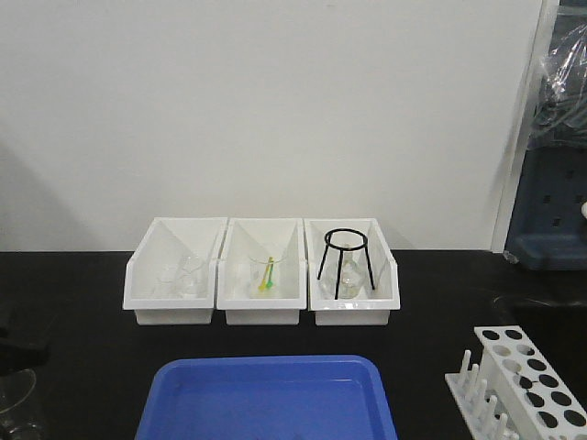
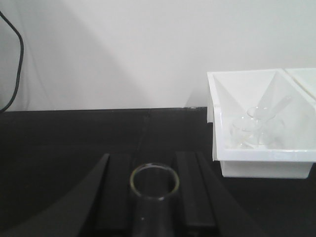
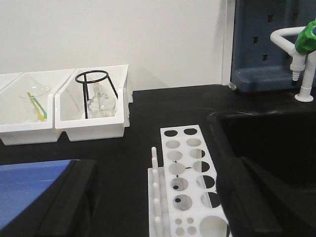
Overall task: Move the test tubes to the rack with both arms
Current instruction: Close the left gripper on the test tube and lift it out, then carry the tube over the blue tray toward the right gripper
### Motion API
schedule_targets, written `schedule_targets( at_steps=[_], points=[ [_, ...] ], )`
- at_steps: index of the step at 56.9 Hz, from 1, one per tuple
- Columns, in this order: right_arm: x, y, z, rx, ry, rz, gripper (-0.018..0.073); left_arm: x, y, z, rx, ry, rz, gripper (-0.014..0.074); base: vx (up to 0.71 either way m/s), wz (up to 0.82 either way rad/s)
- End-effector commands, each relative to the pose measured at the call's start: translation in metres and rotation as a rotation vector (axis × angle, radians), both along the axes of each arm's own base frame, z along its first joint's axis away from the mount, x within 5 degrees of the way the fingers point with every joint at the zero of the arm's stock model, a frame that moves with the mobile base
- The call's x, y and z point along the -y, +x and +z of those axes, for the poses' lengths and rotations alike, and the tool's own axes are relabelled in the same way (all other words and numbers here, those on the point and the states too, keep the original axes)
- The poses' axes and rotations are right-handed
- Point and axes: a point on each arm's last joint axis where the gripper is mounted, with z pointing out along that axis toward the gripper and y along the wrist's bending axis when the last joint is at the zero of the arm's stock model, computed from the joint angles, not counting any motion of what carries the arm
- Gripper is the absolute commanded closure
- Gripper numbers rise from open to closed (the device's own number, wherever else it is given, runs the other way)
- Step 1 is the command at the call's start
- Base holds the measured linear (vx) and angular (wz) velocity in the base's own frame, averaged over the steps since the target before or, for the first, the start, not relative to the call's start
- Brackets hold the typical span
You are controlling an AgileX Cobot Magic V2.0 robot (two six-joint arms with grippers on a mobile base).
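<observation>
A clear glass test tube (image 2: 154,183) lies between the black fingers (image 2: 114,192) of my left gripper (image 2: 154,173), its round open rim facing forward. The jaws press on both of its sides, so the gripper is shut on it. From the front, that gripper is only a dark shape (image 1: 20,353) at the far left edge. The white rack (image 3: 190,168) stands on the black bench with its holes empty and its pegs (image 3: 154,173) on the left side. My right gripper (image 3: 155,170) is open, its fingers straddling the rack. The rack (image 1: 537,385) also sits at the front view's lower right.
Three white bins (image 1: 264,312) line the back wall, holding glassware, a funnel and a black ring stand (image 1: 347,261). A blue tray (image 1: 266,403) lies at the front centre. A clear beaker (image 1: 14,403) stands at the far left. A sink (image 3: 276,138) and a tap (image 3: 302,49) lie right of the rack.
</observation>
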Motion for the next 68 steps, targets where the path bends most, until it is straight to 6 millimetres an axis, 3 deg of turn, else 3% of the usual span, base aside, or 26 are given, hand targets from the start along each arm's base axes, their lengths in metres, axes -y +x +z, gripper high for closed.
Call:
schedule_targets(
  at_steps=[1, 22, 38, 46, 50, 62, 68],
  points=[
    [0.001, 0.003, 0.019, 0.115, -0.017, -0.008, 0.0006, 0.001, -0.004, 0.032, 0.175, 0.005, 0.009, 0.0601, 0.0, 0.0],
    [0.001, 0.003, 0.019, 0.115, -0.017, -0.008, 0.0006, 0.0, -0.018, 0.065, 0.279, 0.022, 0.008, 0.0601, 0.0, 0.0],
    [0.001, 0.003, 0.019, 0.115, -0.017, -0.008, 0.0006, 0.008, -0.005, 0.1, 0.332, 0.014, -0.06, 0.0601, 0.0, 0.0],
    [0.001, 0.003, 0.019, 0.116, -0.017, -0.008, 0.0006, 0.024, -0.002, 0.114, 0.354, -0.043, -0.18, 0.0601, 0.0, 0.0],
    [0.001, 0.003, 0.02, 0.119, -0.017, -0.008, 0.0006, 0.042, -0.002, 0.12, 0.363, -0.1, -0.298, 0.0601, 0.0, 0.0],
    [0.001, 0.003, 0.019, 0.112, -0.016, -0.006, 0.0018, 0.074, -0.008, 0.123, 0.322, -0.209, -0.513, 0.0601, 0.0, 0.0],
    [0.0, 0.011, 0.02, 0.027, -0.012, 0.0, 0.0029, 0.089, -0.008, 0.123, 0.287, -0.248, -0.613, 0.0601, 0.0, 0.0]
  ],
)
